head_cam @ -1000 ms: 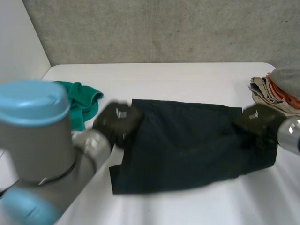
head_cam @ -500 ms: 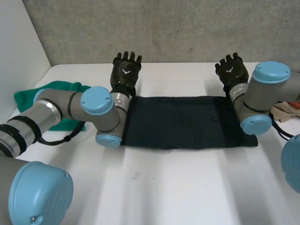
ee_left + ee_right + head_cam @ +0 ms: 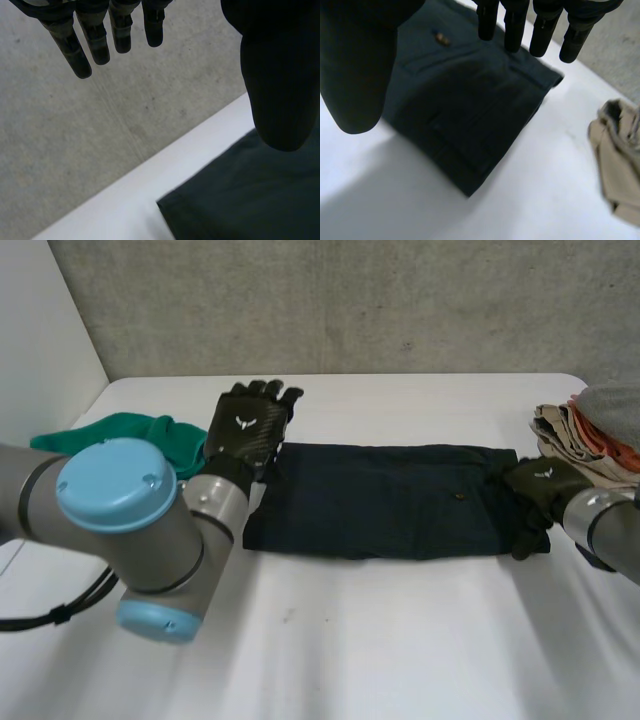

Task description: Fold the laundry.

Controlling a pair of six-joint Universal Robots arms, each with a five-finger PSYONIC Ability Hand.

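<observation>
1 folded dark garment point(image 3: 380, 505) | 1 green cloth point(image 3: 140, 432) | 1 clothes pile point(image 3: 570, 440)

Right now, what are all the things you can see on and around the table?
table: one, white, under everything
wall: one, grey, behind the table
dark garment: one, very dark, folded into a long strip across the middle of the table
green cloth: one, green, bunched at the table's left side
pile of clothes: one pile, beige, orange and grey, at the table's right edge
arms: two, grey with light-blue caps, one at each side
left robot hand: one, black, open, at the garment's left end
right robot hand: one, black, open, at the garment's right end
</observation>
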